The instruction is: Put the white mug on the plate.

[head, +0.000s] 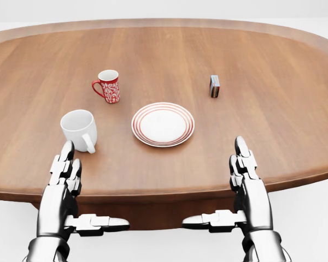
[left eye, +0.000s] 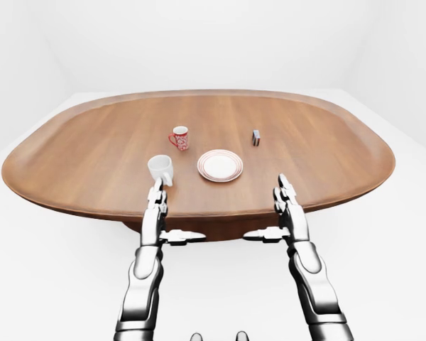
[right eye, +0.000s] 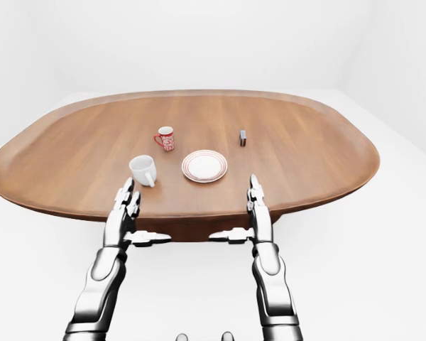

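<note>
White mug [head: 79, 129] upright on table [head: 273, 109], just left of plate [head: 163, 124]. Left hand [head: 63, 185] spread, nearest mug, probably lined up for grasp. Right hand [head: 246, 183] spread, idle.

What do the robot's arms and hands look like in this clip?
Both the left hand and right hand are glossy silver metal with dark joint seams, segmented five-finger builds and rounded chrome forearms. No cables, sleeves or markings show.

Both arms reach forward side by side. The left hand [head: 63, 183] and the right hand [head: 246, 183] are open, fingers straight, thumbs pointing toward each other.
</note>
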### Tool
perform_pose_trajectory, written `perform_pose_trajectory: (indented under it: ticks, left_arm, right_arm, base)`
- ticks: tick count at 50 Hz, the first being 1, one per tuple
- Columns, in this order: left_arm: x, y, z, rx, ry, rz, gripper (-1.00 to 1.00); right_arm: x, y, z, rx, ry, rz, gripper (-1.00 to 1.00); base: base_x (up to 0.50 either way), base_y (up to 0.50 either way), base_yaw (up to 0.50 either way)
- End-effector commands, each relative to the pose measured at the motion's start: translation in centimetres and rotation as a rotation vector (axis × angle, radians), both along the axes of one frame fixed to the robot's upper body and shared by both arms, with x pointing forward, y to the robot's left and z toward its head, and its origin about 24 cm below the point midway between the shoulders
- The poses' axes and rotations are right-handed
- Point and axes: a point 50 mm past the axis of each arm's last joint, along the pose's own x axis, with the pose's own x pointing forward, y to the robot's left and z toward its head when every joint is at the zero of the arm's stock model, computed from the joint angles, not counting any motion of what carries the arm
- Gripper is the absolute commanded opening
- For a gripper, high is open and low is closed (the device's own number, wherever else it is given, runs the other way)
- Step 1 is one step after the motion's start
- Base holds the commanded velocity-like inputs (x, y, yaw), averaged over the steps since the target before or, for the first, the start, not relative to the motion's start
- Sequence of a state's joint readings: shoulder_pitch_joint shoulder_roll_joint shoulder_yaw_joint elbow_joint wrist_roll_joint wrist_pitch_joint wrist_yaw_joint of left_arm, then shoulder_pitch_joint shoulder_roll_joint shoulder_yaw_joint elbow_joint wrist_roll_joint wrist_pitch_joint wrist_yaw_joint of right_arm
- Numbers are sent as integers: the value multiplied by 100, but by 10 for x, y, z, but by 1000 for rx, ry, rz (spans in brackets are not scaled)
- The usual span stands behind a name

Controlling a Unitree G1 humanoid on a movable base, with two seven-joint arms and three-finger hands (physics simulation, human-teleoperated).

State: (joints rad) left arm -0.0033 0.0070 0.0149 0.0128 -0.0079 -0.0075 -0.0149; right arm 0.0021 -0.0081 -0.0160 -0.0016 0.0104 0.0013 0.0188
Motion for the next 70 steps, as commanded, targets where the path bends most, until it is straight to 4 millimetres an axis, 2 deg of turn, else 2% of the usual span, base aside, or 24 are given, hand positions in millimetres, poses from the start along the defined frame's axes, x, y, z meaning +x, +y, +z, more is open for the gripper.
perform_pose_trajectory:
  ticks: [1,11,12,18,25,29,32,33,36,37,39,40,41,42,44,47,50,58,64,70]
  left_arm:
    - [1,8,-3,-6,4,0,100]
    - [0,8,-1,-1,0,3,100]
    - [5,10,-2,75,42,64,100]
    - [9,19,4,61,33,91,100]
    - [10,20,4,70,32,103,100]
    - [11,23,7,78,26,111,100]
    - [16,44,31,85,-55,174,100]
    - [15,61,58,84,-164,228,100]
    - [9,87,94,70,-306,315,100]
    - [1,104,119,66,-411,376,100]
    - [-7,114,135,72,-477,412,100]
    - [-7,114,135,71,-478,413,100]
    - [-20,123,155,74,-569,446,100]
    - [-25,125,163,74,-605,457,100]
    - [-29,126,169,70,-635,456,100]
    - [-29,125,167,70,-629,457,100]
    - [-28,125,165,69,-617,458,100]
    - [-27,126,163,61,-608,462,100]
    - [-27,126,162,53,-607,463,100]
    - [-27,125,162,54,-608,461,100]
  right_arm:
    - [-1,-8,-1,0,3,4,100]
    - [-2,-9,4,-7,-6,-3,100]
    - [-1,-4,-5,-19,21,12,100]
    - [0,-16,11,4,-9,-28,100]
    - [0,-15,4,7,-8,-30,100]
    - [-2,-17,9,10,-14,-39,100]
    - [-7,-28,36,10,-101,-69,100]
    - [-16,-35,64,-1,-224,-94,100]
    - [-33,-46,109,-20,-424,-122,100]
    - [-51,-53,145,-45,-594,-140,100]
    - [-67,-58,171,-88,-729,-158,100]
    - [-68,-58,172,-90,-734,-159,100]
    - [-93,-63,201,-132,-901,-176,100]
    - [-104,-64,211,-151,-970,-179,100]
    - [-115,-66,220,-187,-1024,-182,100]
    - [-125,-71,226,-187,-1073,-201,100]
    - [-123,-76,222,-178,-1046,-218,100]
    - [-122,-69,218,-246,-1007,-184,100]
    - [-116,-64,213,-254,-971,-166,100]
    - [-122,-65,219,-262,-1012,-167,100]
  base:
    - [0,0,0]
    - [0,0,0]
    - [0,0,0]
    - [0,0,0]
    - [0,0,0]
    - [0,0,0]
    - [0,0,0]
    - [0,0,0]
    - [0,0,0]
    - [0,0,0]
    - [0,0,0]
    - [0,0,0]
    - [0,0,0]
    - [0,0,0]
    - [0,0,0]
    - [0,0,0]
    - [0,0,0]
    - [0,2,0]
    - [2,46,0]
    - [8,50,0]
